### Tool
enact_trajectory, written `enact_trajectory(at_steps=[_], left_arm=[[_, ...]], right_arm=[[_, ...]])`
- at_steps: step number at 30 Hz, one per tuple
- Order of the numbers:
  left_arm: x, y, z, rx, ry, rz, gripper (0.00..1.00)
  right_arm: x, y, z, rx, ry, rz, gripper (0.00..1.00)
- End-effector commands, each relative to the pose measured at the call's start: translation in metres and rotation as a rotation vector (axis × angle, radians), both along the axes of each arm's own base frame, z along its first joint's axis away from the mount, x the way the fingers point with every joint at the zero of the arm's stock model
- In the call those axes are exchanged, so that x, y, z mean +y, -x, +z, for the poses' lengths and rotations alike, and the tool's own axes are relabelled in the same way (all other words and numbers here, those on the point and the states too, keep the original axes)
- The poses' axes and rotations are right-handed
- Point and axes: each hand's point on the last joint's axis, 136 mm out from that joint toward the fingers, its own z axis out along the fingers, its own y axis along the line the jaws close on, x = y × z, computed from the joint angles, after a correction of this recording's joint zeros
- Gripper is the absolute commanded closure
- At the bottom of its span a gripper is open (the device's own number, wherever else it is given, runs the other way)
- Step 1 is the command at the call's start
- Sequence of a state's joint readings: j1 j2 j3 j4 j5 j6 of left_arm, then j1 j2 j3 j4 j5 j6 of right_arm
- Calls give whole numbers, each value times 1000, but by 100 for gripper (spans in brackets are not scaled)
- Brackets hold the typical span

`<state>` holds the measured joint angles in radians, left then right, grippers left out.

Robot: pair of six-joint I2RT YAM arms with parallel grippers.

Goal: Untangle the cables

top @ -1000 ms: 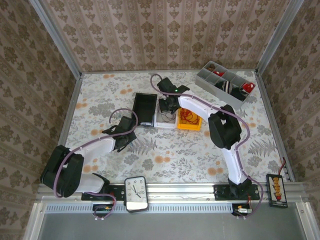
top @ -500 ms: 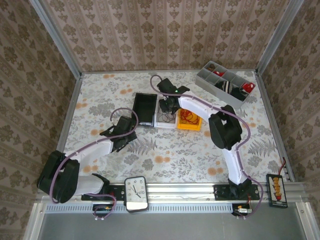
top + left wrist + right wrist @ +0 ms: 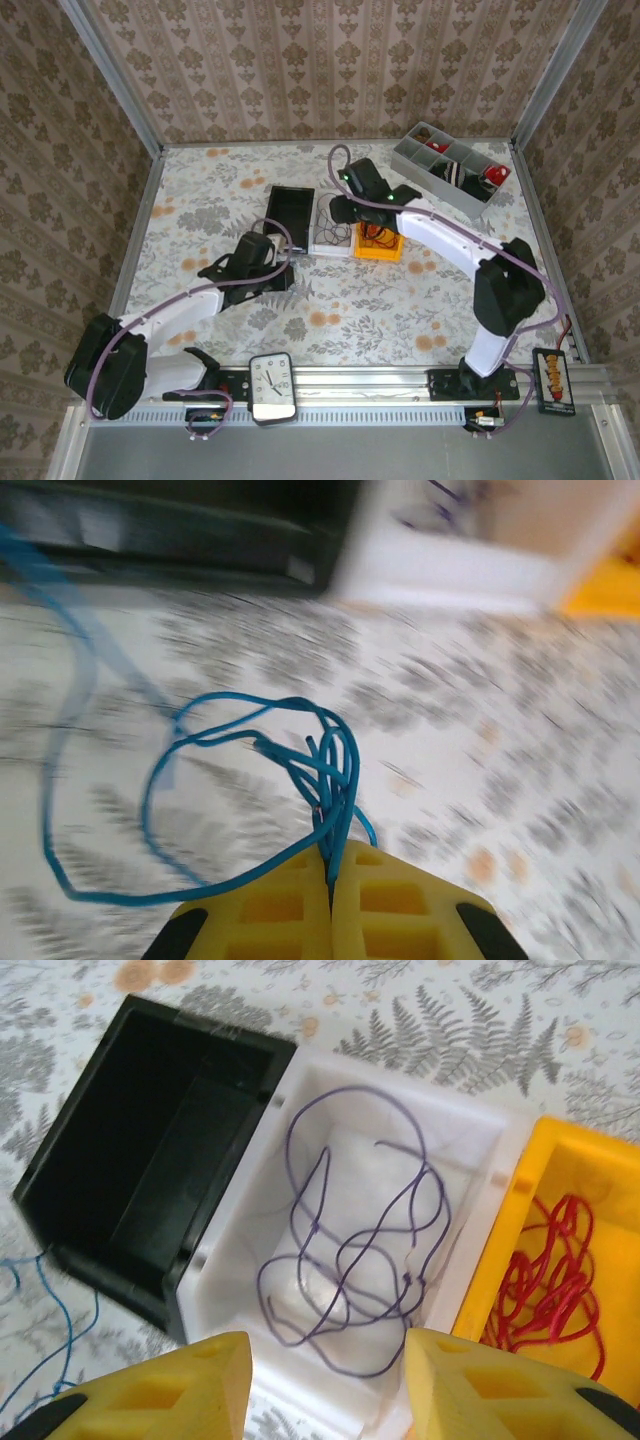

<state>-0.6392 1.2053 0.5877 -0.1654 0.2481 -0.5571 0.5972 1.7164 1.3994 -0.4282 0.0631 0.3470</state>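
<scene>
— What sits nearest?
— A clock (image 3: 272, 385) on the near rail, between the two arm bases.
— And the left gripper?
— The left gripper (image 3: 330, 870) is low over the flowered table (image 3: 400, 300), just short of the bins. Its jaws are clenched on a gathered bunch of the blue cable (image 3: 335, 780). The rest of that cable hangs in loose loops in front of the fingers, reaching toward the black bin (image 3: 150, 1180).
— How are the bins set?
— Three in a row, side by side: black on the left, the white bin (image 3: 450, 1100) in the middle, the yellow bin (image 3: 580, 1170) on the right. The dark purplish cable (image 3: 360, 1260) lies in slack curls inside the white one. The red cable (image 3: 550, 1280) is a clump inside the yellow one.
— The right gripper?
— The right gripper (image 3: 328, 1345) hangs above the white bin, jaws released and apart, nothing between them.
— Beyond that?
— A grey divided tray (image 3: 425, 172) lies at an angle in the far right corner.
</scene>
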Motion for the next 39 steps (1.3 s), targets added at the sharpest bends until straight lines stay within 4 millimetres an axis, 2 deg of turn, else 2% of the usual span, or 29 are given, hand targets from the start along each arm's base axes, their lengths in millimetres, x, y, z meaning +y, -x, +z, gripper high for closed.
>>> enact_trajectory(at_steps=[1, 3, 4, 5, 8, 10, 12, 14, 16, 18, 21, 24, 27, 28, 30, 35, 39], left_arm=[[-32, 39, -2, 102, 94, -244, 75], [-32, 41, -13, 146, 62, -232, 19], [-28, 37, -17, 147, 37, -202, 4], [-24, 32, -17, 127, 16, -172, 0], [-5, 10, 1, -13, -23, -68, 0], [19, -6, 18, -104, -5, 72, 0], [47, -18, 24, -127, 35, 220, 0], [74, -23, 20, -108, 40, 345, 0], [103, -24, 8, -67, -23, 463, 0], [118, -22, -5, -20, -86, 512, 0], [127, -23, -15, 24, -175, 517, 2], [128, -30, -22, 54, -240, 493, 7], [120, -39, -23, 65, -260, 437, 16], [112, -41, -24, 70, -245, 400, 19], [91, -43, -23, 67, -197, 309, 20], [42, -26, -29, 111, -119, 104, 17], [21, -13, -44, 165, -146, 9, 15]], right_arm=[[8, 21, 0, -3, -72, 63, 54], [5, 32, -9, 18, -79, 72, 54], [4, 38, -14, 31, -84, 77, 54], [5, 43, -17, 44, -90, 88, 54], [11, 59, -28, 74, -95, 135, 53], [21, 69, -35, 91, -98, 179, 53], [32, 78, -42, 115, -95, 228, 53], [45, 88, -50, 134, -86, 273, 52], [58, 95, -59, 157, -75, 311, 52], [66, 99, -67, 179, -62, 323, 52], [73, 99, -74, 189, -58, 313, 52], [74, 96, -75, 189, -58, 308, 52], [78, 96, -81, 205, -51, 331, 52], [77, 95, -84, 214, -36, 322, 52], [76, 94, -89, 224, -19, 313, 52], [75, 93, -92, 222, -22, 304, 52], [72, 95, -94, 223, -16, 298, 53]])
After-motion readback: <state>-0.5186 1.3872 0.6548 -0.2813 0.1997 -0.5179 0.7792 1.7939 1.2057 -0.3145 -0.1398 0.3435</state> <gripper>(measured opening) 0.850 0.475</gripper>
